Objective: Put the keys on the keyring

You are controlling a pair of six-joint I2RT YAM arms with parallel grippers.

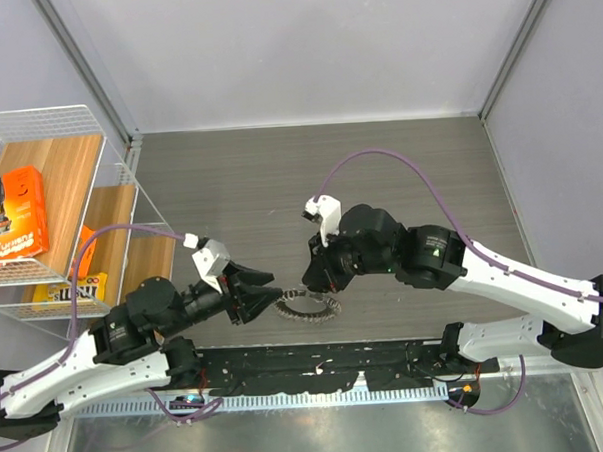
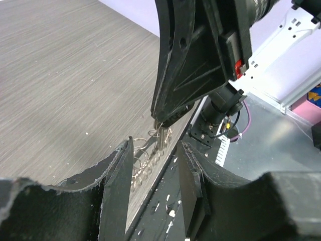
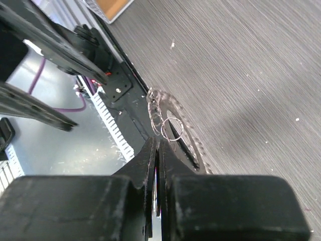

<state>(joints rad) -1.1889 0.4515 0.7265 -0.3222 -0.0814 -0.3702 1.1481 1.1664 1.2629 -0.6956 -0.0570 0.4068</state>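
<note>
top external
- left claw: fingers apart, pointing right, high over the table
- right claw: pointing down-left, tip to tip with the left claw
- keys: spiky disc hanging in the air, just below and under both tips

left wrist
- left claw: spread; neither finger visibly touches metal
- keys: row of teeth lying in the gap between the fingers, nearer the left one
- right claw: comes down from above, pressed together
- keyring: thin wire loops hanging right at the right claw's tip, just past the left claw's fingers

right wrist
- right claw: fingers closed flat on each other
- keyring: small loop touching the tip; cannot tell if it is nipped
- keys: toothed arc just ahead and right of the tip
</note>
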